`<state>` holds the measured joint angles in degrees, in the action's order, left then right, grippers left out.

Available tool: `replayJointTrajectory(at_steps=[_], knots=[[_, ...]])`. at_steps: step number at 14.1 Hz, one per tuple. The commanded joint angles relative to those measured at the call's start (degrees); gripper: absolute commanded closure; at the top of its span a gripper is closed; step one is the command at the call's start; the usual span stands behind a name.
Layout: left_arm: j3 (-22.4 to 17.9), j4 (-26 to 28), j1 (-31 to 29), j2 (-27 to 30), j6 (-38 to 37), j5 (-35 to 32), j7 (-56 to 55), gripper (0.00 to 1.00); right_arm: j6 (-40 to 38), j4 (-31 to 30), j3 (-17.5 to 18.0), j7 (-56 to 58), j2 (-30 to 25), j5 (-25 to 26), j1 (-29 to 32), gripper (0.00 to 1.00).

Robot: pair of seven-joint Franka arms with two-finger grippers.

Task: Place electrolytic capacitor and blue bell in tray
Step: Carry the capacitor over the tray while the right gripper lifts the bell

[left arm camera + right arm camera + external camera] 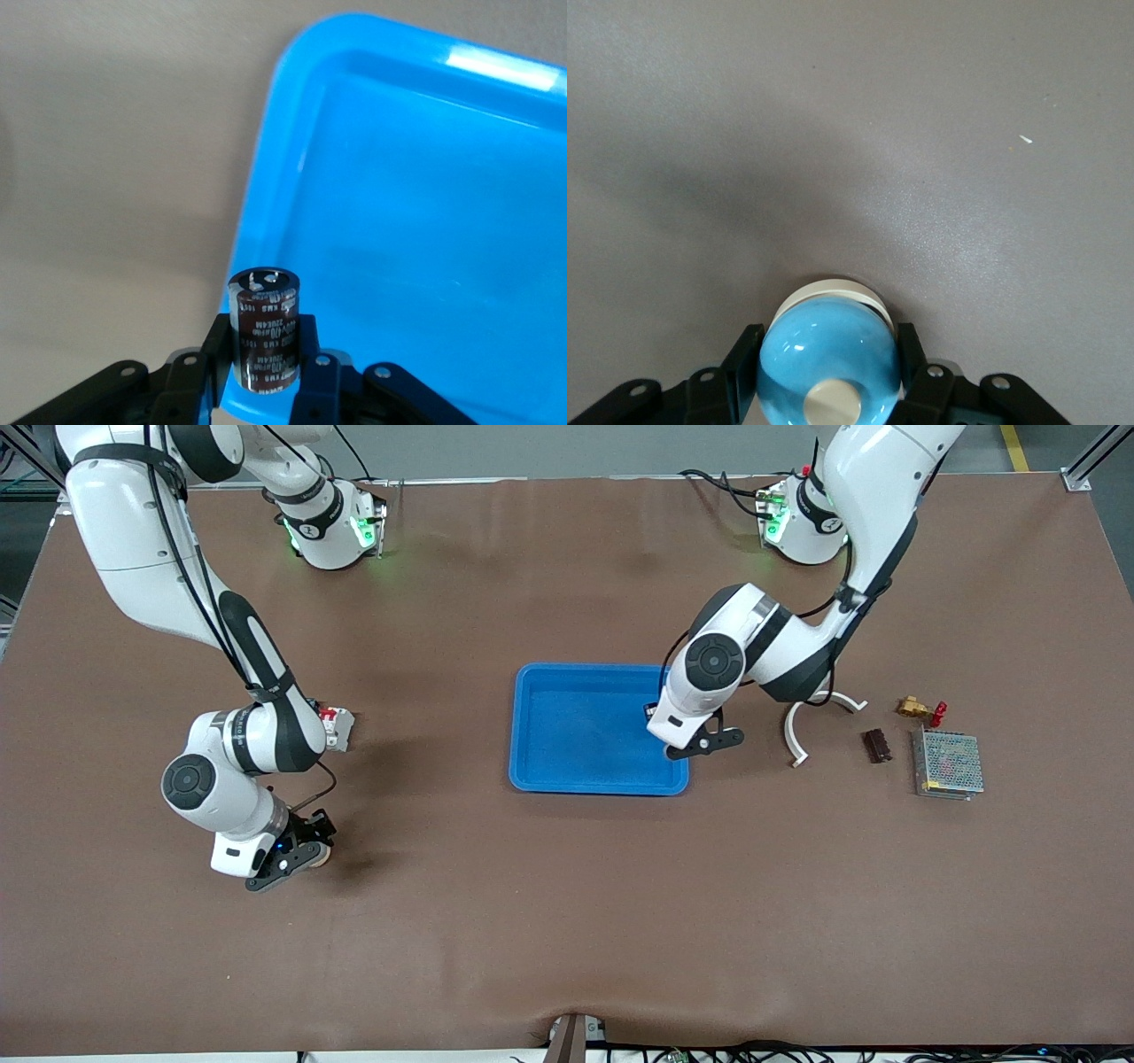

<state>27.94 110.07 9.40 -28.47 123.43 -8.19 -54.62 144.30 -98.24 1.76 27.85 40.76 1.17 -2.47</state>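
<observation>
The blue tray [580, 731] lies at the table's middle. My left gripper [700, 744] hangs over the tray's corner nearest the left arm's end of the table. In the left wrist view that gripper [263, 365] is shut on the electrolytic capacitor [263, 326], a dark brown cylinder held upright above the tray's rim [266, 212]. Toward the right arm's end, my right gripper [297, 856] is low at the table. In the right wrist view it [828, 372] is shut on the blue bell [828, 359], a glossy dome on a cream base that seems to rest on the brown mat.
Toward the left arm's end lie a white curved strip [811, 726], a brass fitting with a red handle [920, 709], a dark brown block [877, 745] and a metal mesh box [948, 763]. A small red and white part [335, 724] sits beside the right arm.
</observation>
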Motion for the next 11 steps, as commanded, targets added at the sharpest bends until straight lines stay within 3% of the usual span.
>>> replayJointTrajectory(at_steps=[1,5,11], knots=[[0.0,-3.29,2.02,-2.9,-0.56,-1.39,-5.83,1.0,-4.88,3.39,0.52,-0.34,-0.5,0.15,0.18,0.56],[-0.52,-3.2,4.22,-5.45,-0.56,-1.48,-6.82,1.0,-13.15,8.23,0.7,-4.37,-0.77,0.15,-0.52,0.56],[-0.61,-2.14,4.14,-5.89,-1.0,-1.83,-6.82,1.0,-18.34,10.0,5.0,-16.67,-2.52,0.15,-0.87,0.57]])
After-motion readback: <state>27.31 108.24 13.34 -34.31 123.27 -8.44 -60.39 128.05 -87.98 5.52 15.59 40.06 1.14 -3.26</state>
